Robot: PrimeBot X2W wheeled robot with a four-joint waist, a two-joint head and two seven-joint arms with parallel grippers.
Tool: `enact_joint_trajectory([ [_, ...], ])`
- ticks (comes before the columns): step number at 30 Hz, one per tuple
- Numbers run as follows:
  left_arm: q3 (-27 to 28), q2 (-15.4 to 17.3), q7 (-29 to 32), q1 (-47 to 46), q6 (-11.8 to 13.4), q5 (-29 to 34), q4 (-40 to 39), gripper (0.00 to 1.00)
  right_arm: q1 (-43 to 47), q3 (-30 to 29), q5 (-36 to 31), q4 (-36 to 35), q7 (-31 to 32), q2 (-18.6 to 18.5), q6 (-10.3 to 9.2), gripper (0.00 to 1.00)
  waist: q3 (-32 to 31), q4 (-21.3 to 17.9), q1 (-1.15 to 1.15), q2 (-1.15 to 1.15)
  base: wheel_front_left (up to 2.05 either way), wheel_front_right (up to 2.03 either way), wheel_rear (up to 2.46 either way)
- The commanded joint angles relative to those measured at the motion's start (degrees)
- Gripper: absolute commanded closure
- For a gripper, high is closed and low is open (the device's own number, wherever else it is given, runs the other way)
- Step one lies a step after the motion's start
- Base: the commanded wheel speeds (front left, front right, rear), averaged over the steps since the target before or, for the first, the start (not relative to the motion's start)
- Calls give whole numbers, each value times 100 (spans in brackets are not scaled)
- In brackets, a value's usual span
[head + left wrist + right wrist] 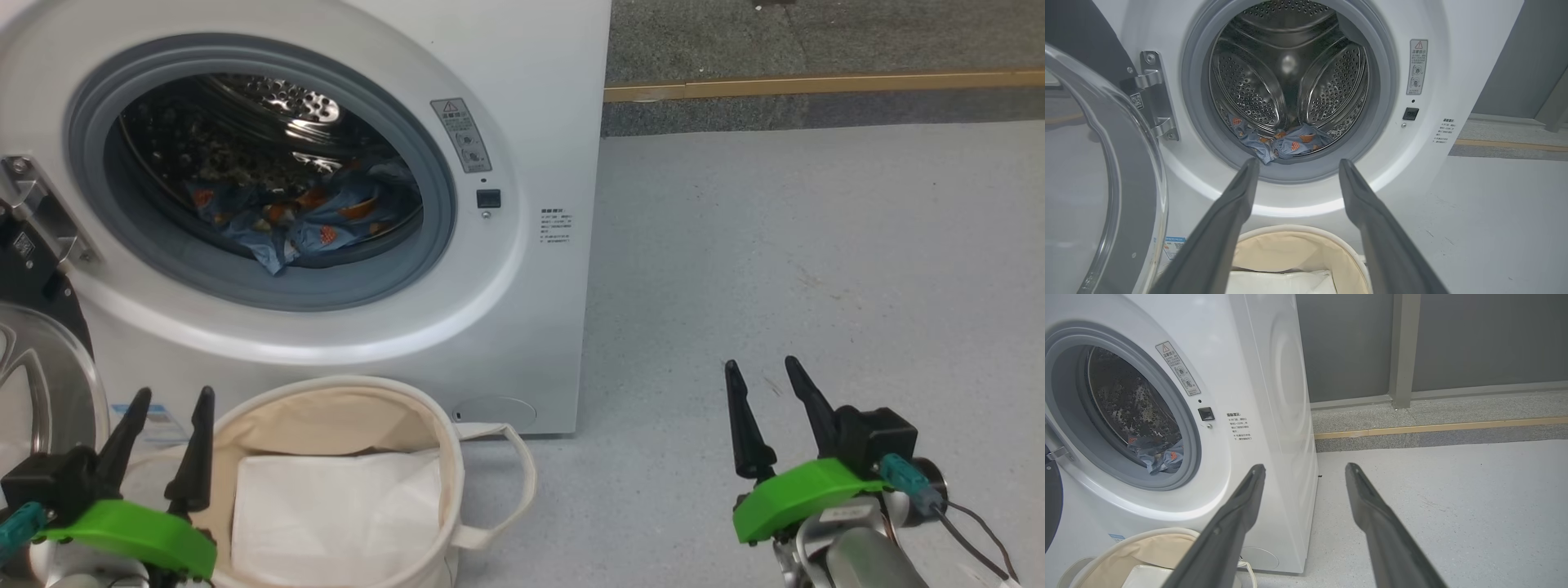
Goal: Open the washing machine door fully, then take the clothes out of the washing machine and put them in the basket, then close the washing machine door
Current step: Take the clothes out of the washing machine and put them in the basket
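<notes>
Head view first: washer (522,122) stands with its door (37,367) swung out to the robot's left, which leaves the round mouth free for an arm to reach in. Clothes (302,220), blue with orange motifs, lie heaped at the bottom of the drum (277,98), close behind the front lip; I cannot make out a cream piece. Basket (343,384) sits on the floor just in front of the washer, below the mouth, so anything pulled out has a short way to go. A white sheet (335,498) lines it and no clothes are in it. Left gripper (174,396) hovers above the basket's left rim, fingers spread, holding nothing. Right gripper (761,363) hangs over bare floor (816,245), well to the right of the washer, equally spread and empty, probably parked clear of the work.

Left wrist view: the two fingers frame the lower mouth, and the clothes (1286,143) lie just beyond their tips, so this arm looks lined up for the reach. Door glass (1126,196) bulges at the left, beside the hinge (1155,96). Door opening seems done; unloading has not begun.

Right wrist view: the fingers point past the washer's right corner at floor, away from the clothes (1157,455).
</notes>
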Motion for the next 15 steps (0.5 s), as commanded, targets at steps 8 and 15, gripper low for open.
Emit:
enact_joint_trajectory([
  [8,208,172,-103,-613,270,261,52,0,-238,153,1,-314,-70,38,5,0,89,-7,0,0,0,0,0],
  [15,146,-6,72,-1350,352,216,507,0,-311,184,0,-442,-70,42,5,0,291,-51,0,0,0,0,0],
])
